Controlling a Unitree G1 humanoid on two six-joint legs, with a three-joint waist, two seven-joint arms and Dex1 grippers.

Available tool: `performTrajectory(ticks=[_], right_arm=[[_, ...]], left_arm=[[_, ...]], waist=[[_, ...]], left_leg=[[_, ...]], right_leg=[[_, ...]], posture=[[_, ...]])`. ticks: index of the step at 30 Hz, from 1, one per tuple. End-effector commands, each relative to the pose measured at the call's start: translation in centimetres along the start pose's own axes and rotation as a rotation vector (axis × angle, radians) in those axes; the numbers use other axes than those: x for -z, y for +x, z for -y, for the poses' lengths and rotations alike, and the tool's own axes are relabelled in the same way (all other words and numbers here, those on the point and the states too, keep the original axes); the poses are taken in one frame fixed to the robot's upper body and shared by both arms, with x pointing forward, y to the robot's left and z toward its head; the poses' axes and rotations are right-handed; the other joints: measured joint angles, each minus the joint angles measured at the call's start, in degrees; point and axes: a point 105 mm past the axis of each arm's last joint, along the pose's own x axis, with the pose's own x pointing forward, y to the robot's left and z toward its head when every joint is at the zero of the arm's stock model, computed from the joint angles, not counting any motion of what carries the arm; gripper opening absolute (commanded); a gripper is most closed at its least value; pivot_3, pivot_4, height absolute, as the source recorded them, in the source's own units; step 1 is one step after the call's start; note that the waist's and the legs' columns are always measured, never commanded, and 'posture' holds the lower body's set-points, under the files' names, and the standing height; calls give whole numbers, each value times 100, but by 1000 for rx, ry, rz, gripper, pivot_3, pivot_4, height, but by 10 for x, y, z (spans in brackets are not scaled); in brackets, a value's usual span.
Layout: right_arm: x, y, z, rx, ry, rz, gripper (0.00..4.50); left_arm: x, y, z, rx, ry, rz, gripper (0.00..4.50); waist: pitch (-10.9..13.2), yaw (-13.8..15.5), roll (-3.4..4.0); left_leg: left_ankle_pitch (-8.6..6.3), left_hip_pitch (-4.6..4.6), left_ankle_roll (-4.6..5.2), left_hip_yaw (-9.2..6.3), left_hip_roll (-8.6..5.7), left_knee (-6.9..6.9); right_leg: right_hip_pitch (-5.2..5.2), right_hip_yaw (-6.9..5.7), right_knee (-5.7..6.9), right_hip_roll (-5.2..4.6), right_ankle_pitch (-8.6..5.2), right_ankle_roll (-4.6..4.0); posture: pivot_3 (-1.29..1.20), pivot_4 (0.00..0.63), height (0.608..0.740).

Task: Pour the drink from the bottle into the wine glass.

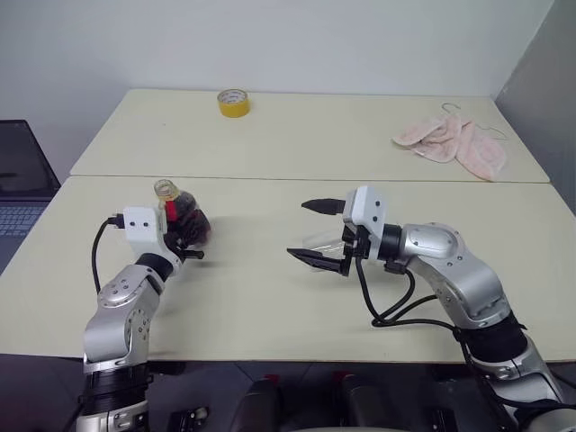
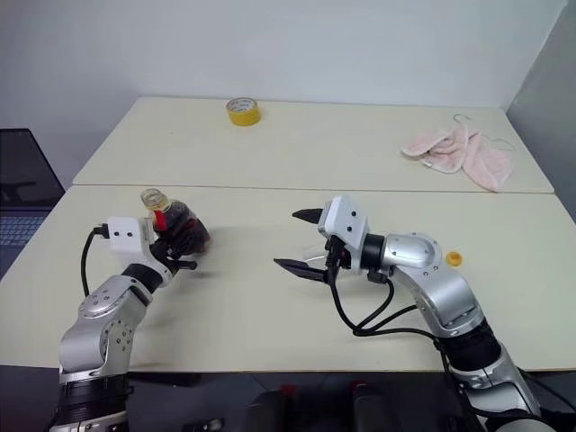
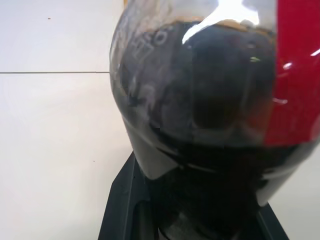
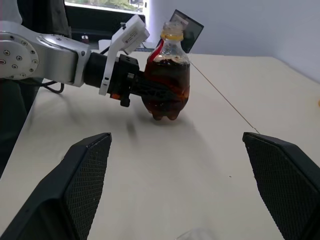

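Observation:
My left gripper (image 1: 191, 238) is shut on the bottle (image 1: 186, 219) and holds it upright just above the table (image 1: 270, 297) at the left. The dark brown drink (image 4: 167, 82) fills the bottle's rounded body, below a red band. In the left wrist view the bottle (image 3: 200, 85) sits close between the fingers. My right gripper (image 1: 298, 229) hovers at the table's middle, open wide and pointing left at the bottle. A faint clear shape, the wine glass (image 1: 322, 243), shows between its fingers near the palm. Its form is hard to make out, and I cannot tell whether it touches the fingers.
A yellow tape roll (image 1: 233, 103) lies on the far table and a pink cloth on a wire hanger (image 1: 453, 142) at the far right. A small yellow cap (image 2: 454, 259) rests on the table behind my right forearm. A laptop (image 1: 18, 180) stands off the left edge.

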Motion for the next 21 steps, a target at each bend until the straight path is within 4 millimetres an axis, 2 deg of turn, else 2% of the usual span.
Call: performTrajectory(ticks=[1,7,17,21], right_arm=[[-11,3,-1,-14,-47,32,4500],[-12,3,0,-6,-49,35,4500],[-13,1,1,-2,-47,35,4500],[-12,-1,1,-4,-47,33,4500]], left_arm=[[-18,-1,-6,-25,4,77,745],[-13,1,-7,-33,-9,60,745],[-14,-7,-5,-51,-22,71,4020],[-15,-12,-4,-57,-22,78,4020]], waist=[[-1,-1,-1],[-1,-2,-1],[-1,-4,-1],[-1,-4,-2]], left_leg=[[0,0,0,0,0,0],[0,0,0,-1,0,0],[0,1,0,1,0,0],[0,0,0,-1,0,0]], right_leg=[[0,0,0,0,0,0],[0,-1,1,0,0,0],[0,1,1,0,0,0],[0,0,1,0,0,0]], posture=[[0,150,740],[0,150,740],[0,150,740],[0,150,740]])
